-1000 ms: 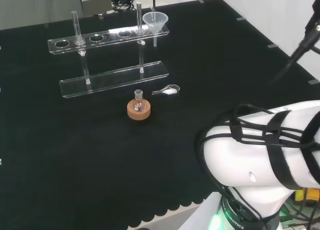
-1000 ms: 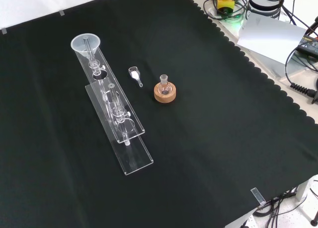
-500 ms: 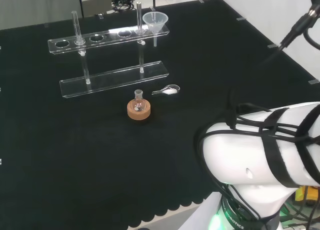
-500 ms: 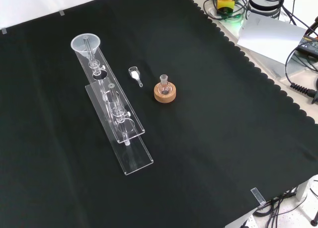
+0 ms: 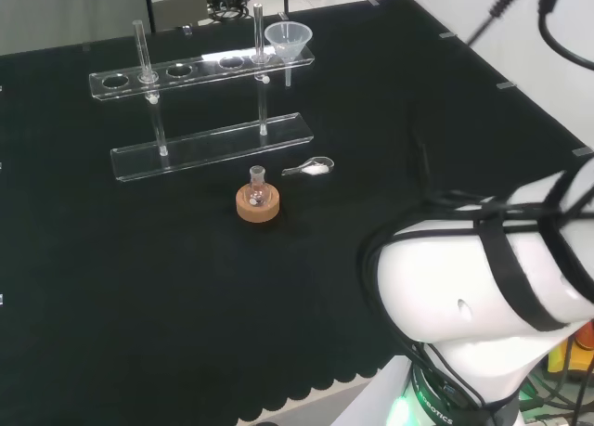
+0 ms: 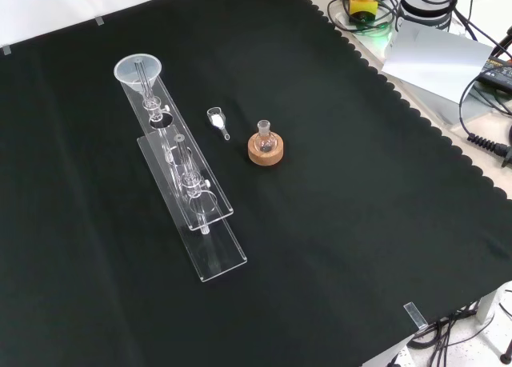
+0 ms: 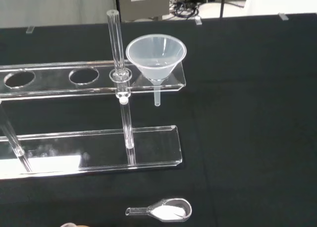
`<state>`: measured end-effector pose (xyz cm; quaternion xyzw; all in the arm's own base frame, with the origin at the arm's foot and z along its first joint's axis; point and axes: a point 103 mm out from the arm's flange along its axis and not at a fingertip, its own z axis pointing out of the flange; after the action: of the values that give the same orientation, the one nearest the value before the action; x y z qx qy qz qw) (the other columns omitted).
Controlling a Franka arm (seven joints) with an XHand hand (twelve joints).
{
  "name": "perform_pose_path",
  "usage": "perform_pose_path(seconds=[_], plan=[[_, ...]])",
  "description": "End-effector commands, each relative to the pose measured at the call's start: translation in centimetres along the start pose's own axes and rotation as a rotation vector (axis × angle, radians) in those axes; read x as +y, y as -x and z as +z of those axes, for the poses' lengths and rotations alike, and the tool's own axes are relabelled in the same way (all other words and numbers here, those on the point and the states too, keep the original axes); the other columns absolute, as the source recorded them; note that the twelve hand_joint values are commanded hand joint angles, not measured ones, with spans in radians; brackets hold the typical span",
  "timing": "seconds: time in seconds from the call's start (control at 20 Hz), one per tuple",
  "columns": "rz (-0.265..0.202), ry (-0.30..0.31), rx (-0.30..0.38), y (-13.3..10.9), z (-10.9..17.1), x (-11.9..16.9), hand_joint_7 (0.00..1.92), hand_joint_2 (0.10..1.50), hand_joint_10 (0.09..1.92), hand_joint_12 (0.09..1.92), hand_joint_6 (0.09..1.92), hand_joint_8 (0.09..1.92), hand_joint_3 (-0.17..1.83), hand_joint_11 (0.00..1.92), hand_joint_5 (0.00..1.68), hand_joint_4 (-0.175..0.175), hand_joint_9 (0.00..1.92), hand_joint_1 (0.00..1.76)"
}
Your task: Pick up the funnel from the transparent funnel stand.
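Clearly the reach has yet to close on its target: the funnel [image 5: 289, 40] sits upright in the end hole of the transparent funnel stand [image 5: 204, 70], at the right end of the upper shelf in the head view, its spout hanging free below the shelf. Whether the fingers are released or clenched cannot be told from these pictures.

To do the step well, the arm would best bring the hand in from the open end of the stand, close around the cone just under its rim, and lift straight up until the spout clears the hole; any sideways pull before that would likely drag the light stand across the black tabletop [image 6: 360, 207].

Going left to right in the wrist view, the empty holes of the upper shelf come first, then a clear upright post [image 7: 118, 49] standing just beside the funnel's rim, which is the main thing in the way. An approach from the post's side would risk knocking it. Below the stand's base plate lies a small clear scoop [image 7: 163, 210] holding white powder, and in the head view a little round-bottom flask [image 5: 257, 190] on a cork ring [image 5: 257, 208] stands near it, both well apart from the funnel.
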<state>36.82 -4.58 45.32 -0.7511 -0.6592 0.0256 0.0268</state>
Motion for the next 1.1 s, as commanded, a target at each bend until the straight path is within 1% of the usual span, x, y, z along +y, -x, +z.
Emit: perform_pose_path(seconds=[0.05,0.15,0.25,0.4,0.5,0.65,0.9,1.05,1.1], plan=[[-0.038,-0.024,-0.008,0.9,3.0,9.4,0.01,1.19,0.61,1.37,0.09,0.49,0.36,0.02,0.21,-0.003,0.17,0.00],[-0.045,-0.033,-0.019,1.5,3.6,11.4,0.01,1.19,0.61,1.38,0.09,0.49,0.35,0.02,0.21,-0.004,0.17,0.00],[-0.052,-0.038,-0.031,1.6,4.0,12.9,0.01,1.19,0.61,1.38,0.09,0.49,0.35,0.01,0.21,-0.005,0.17,0.00],[-0.072,-0.072,-0.050,1.6,5.0,14.7,0.01,1.18,0.61,1.38,0.09,0.49,0.34,0.01,0.21,-0.006,0.17,0.00],[-0.084,-0.078,-0.064,1.5,5.7,15.5,0.03,1.17,0.62,1.38,0.09,0.50,0.34,0.01,0.20,-0.008,0.17,0.00],[-0.095,-0.110,-0.075,1.1,6.7,16.7,0.06,1.16,0.63,1.39,0.09,0.52,0.33,0.00,0.20,-0.009,0.19,0.00],[-0.130,-0.144,-0.084,0.3,8.3,18.3,0.06,1.12,0.68,1.40,0.09,0.55,0.29,0.02,0.19,-0.010,0.22,0.04],[-0.145,-0.162,-0.122,-0.1,9.1,19.1,0.06,1.10,0.69,1.40,0.09,0.56,0.28,0.02,0.19,-0.010,0.24,0.06],[-0.147,-0.168,-0.122,-0.1,9.4,19.4,0.06,1.10,0.69,1.41,0.09,0.56,0.27,0.03,0.19,-0.010,0.24,0.07]])
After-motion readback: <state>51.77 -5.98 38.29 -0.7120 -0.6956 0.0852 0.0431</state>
